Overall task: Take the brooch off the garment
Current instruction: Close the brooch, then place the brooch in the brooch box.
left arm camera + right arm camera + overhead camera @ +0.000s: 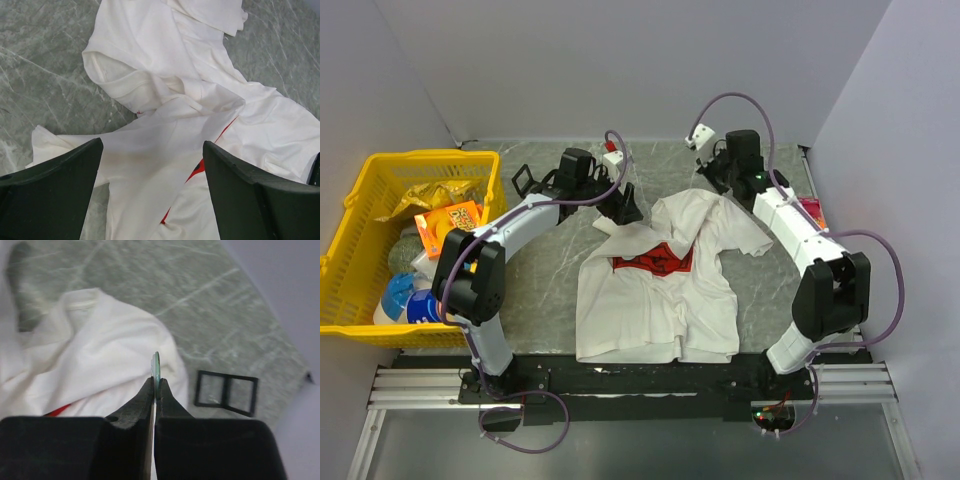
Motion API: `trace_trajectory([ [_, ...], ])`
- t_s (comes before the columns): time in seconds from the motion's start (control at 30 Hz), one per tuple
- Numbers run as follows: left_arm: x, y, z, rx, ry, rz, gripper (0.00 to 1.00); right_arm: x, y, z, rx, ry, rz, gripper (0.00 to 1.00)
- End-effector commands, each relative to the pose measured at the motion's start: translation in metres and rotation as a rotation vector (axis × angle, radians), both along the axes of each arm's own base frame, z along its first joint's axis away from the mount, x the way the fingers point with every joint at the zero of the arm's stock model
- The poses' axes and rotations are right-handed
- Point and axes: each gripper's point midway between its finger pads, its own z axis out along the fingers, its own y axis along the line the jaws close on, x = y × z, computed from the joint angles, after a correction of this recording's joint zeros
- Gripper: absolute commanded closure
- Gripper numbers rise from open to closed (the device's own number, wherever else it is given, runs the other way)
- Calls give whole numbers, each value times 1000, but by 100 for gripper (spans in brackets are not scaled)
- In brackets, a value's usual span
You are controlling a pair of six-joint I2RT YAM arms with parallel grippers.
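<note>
Overhead, the white short-sleeved T-shirt with the red square print point(655, 300) is lying crumpled on the grey marbled table point(545, 270) between the arms. The left gripper point(623, 207) is hovering at its upper left edge and the right gripper point(710, 178) at its upper right.

In the left wrist view, that claw's dark fingers point(55, 175) are standing wide apart over folded white cloth, gripping nothing.

In the right wrist view, the right claw is pinching together on a thin, pale green brooch point(156, 364), seen edge-on above the shirt's white folds. Its pin is free of the cloth.

The brooch is looking small, stiff, light and probably slick, so the rim is the place to hold it. The limp shirt is not lifting with it.
</note>
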Motion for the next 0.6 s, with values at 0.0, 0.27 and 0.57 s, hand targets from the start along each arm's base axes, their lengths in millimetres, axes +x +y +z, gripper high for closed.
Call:
trace_trajectory([
  [0.0, 3, 2, 29, -36, -69, 11, 12, 37, -59, 23, -131, -146, -191, 100],
  [0.27, 0, 0, 29, -45, -70, -4, 2, 75, -110, -19, -221, -86, -289, 100],
  [0.57, -5, 1, 33, -60, -73, -21, 4, 103, -121, -48, -297, -70, -326, 100],
])
